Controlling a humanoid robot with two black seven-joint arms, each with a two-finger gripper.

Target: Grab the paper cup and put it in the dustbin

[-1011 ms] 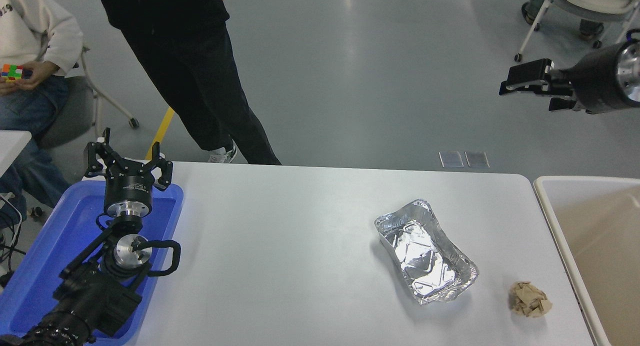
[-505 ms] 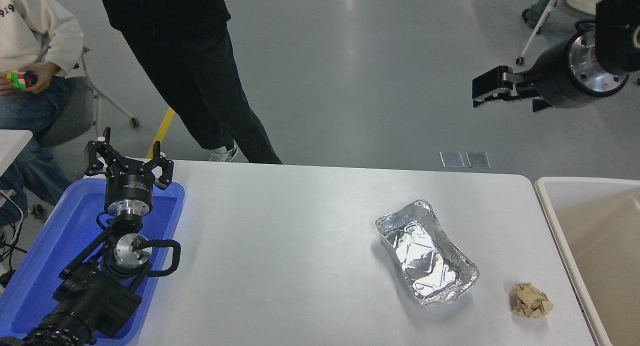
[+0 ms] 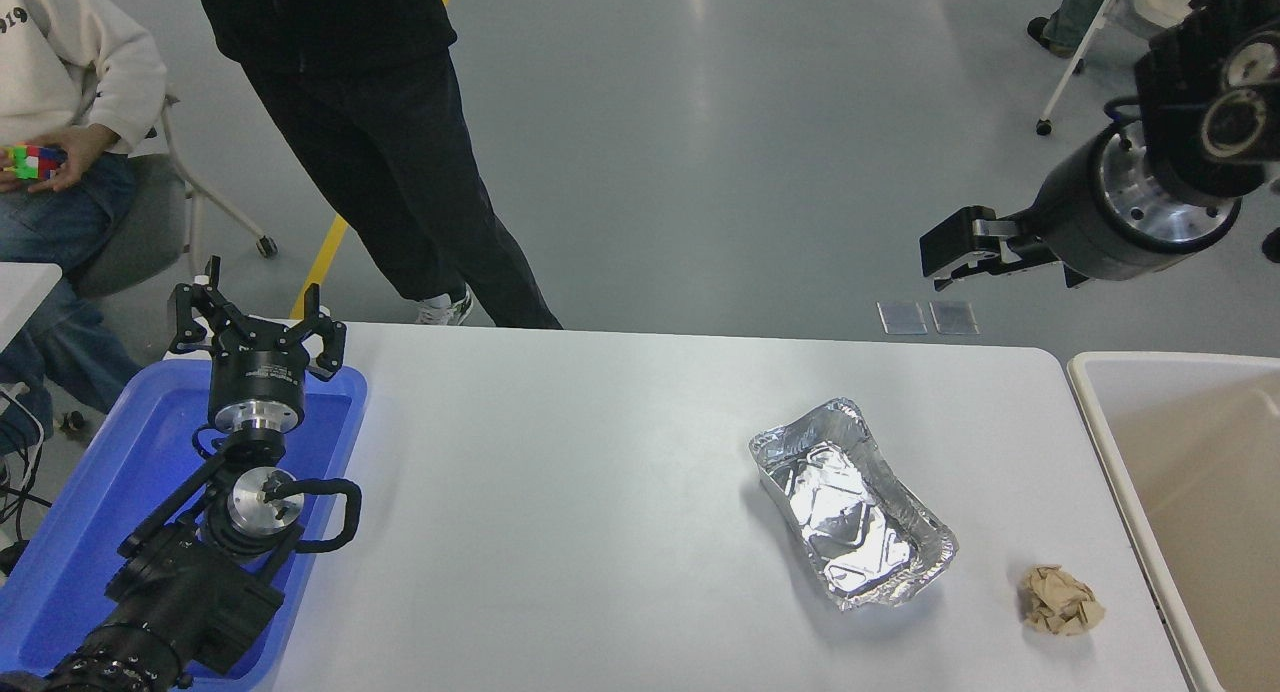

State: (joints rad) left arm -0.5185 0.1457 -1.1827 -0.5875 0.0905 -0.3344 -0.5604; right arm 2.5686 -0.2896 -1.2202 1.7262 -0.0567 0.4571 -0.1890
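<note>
The paper cup is out of view. The dustbin (image 3: pixel 1105 417), a large beige bin with a pale rim, stands off the table's right end, and only part of its inside shows. My right gripper (image 3: pixel 962 262) hangs in the air beyond the table's far right corner, up and to the left of the dustbin. It is open and holds nothing. My left gripper (image 3: pixel 257 320) is parked over the blue tray (image 3: pixel 120 482) at the lower left, open and holding nothing.
A crumpled silver foil tray (image 3: pixel 850 502) lies right of the table's middle. A brown paper ball (image 3: pixel 1060 600) sits near the front right corner beside the dustbin. A person in black stands at the far side, and another sits at the top left.
My right gripper has swung left and then nearer, from high over the dustbin's far side to just beyond the table's far right corner. The left arm has not moved.
</note>
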